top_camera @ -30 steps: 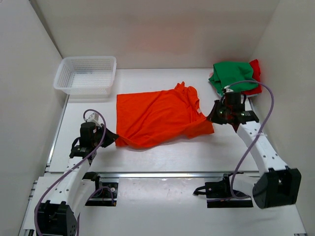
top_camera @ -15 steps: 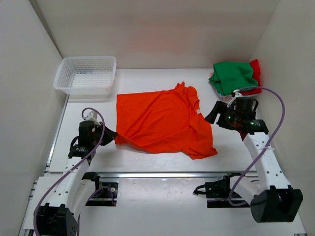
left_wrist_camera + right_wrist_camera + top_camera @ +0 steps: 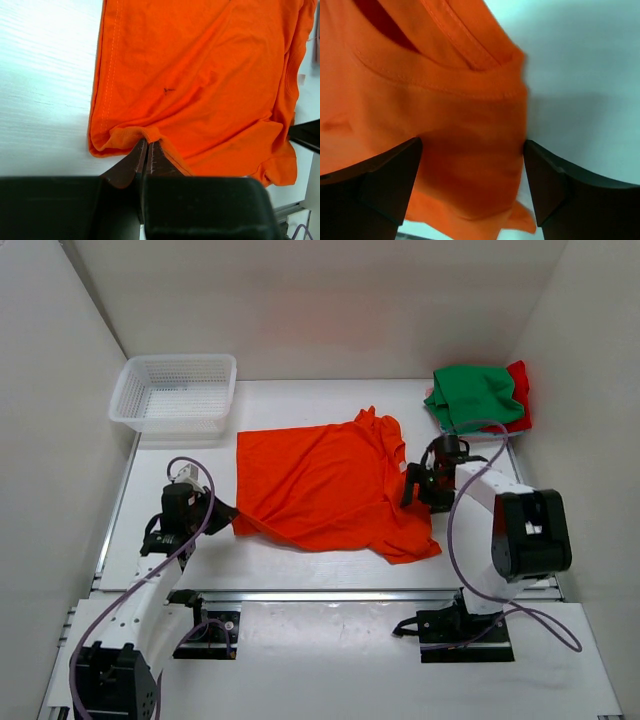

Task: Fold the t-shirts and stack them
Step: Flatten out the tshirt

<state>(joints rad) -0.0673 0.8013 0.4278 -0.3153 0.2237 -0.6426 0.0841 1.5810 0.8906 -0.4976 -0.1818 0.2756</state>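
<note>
The orange t-shirt (image 3: 320,485) lies spread and creased in the middle of the table. My left gripper (image 3: 222,516) is at its near left corner. In the left wrist view that gripper (image 3: 149,143) is shut on a pinched fold of the shirt's hem (image 3: 125,135). My right gripper (image 3: 410,486) is low over the shirt's right edge, below the collar. In the right wrist view it (image 3: 472,155) stands open, with orange cloth (image 3: 420,100) lying between its two fingers. A green t-shirt (image 3: 475,395) lies bunched on a red t-shirt (image 3: 518,390) at the back right corner.
A white mesh basket (image 3: 175,390) stands at the back left. White walls close in the table (image 3: 300,560) on the left, back and right. A metal rail (image 3: 330,593) runs along the near edge, in front of both arm bases.
My right gripper let go of the shirt's right side, which dropped flat. The arm swung away, then came back down over the shirt's right edge with its jaws open. The left gripper kept its hold.
</note>
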